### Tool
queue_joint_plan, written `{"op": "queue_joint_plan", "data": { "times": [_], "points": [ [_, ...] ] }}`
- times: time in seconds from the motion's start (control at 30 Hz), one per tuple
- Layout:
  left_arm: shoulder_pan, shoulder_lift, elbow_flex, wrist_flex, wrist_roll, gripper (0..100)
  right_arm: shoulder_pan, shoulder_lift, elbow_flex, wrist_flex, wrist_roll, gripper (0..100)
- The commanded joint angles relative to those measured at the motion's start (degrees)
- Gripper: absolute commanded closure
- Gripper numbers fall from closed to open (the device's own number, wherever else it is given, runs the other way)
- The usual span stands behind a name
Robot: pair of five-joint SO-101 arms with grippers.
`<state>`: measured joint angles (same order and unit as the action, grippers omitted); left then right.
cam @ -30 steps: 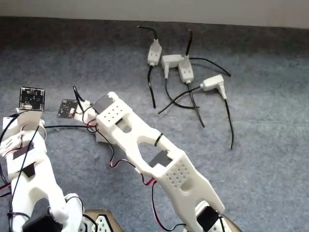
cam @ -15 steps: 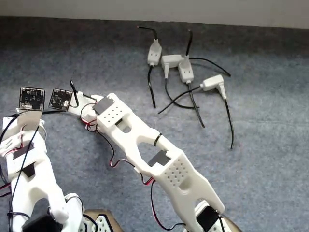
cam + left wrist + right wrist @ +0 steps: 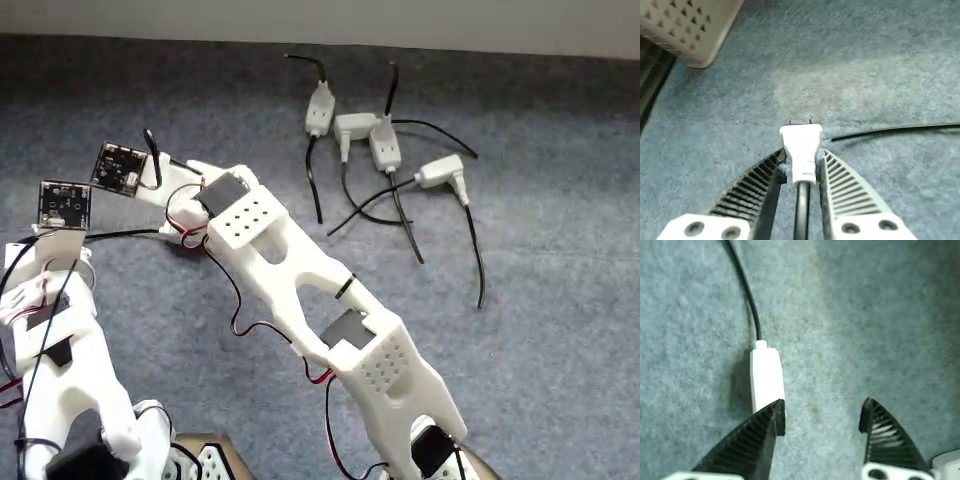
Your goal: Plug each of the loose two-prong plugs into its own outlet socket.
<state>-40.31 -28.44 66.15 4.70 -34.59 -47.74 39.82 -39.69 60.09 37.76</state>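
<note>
Left end effector (image 3: 801, 155) grips a white two-prong plug (image 3: 801, 144), prongs pointing straight ahead. Right end effector (image 3: 822, 412) is open; a white corded piece (image 3: 766, 380), probably a socket, lies just beside one finger rather than between them, long axis running straight away, cord at its far end

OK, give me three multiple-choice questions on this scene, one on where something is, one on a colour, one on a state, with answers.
1. Where is the two-prong plug in the left wrist view? A lying loose; B between the left jaws; C in a socket.
2. What colour is its cable? A red; B white; C black.
3. How do the right jaws stand? A open; B shut on a plug; C shut on nothing.
Answers: B, both jaws press its sides; C, a black cable leaves its rear; A, bare carpet shows between them.
</note>
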Motion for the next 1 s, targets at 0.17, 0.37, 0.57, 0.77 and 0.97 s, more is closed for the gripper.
{"op": "queue_joint_plan", "data": {
  "times": [0.17,0.37,0.57,0.77,0.97],
  "points": [
    [0.7,0.0,1.0,-0.8,0.1,99,0.7,2.3,-3.4,-15.2,-8.9,75.7],
    [0.7,-0.5,0.5,-0.9,0.2,99,1.0,11.2,-6.5,-16.2,-8.8,75.7],
    [-3.4,-0.3,-1.9,-4.6,0.4,99,2.0,12.9,-8.0,-15.5,-9.1,75.7],
    [-12.1,0.0,-6.1,-4.6,0.4,99,0.3,12.3,-9.7,-8.0,-9.1,75.7],
    [-19.6,0.0,-6.3,-4.8,0.4,99,-1.6,12.2,-14.0,-0.7,-9.1,75.7]
  ]
}}
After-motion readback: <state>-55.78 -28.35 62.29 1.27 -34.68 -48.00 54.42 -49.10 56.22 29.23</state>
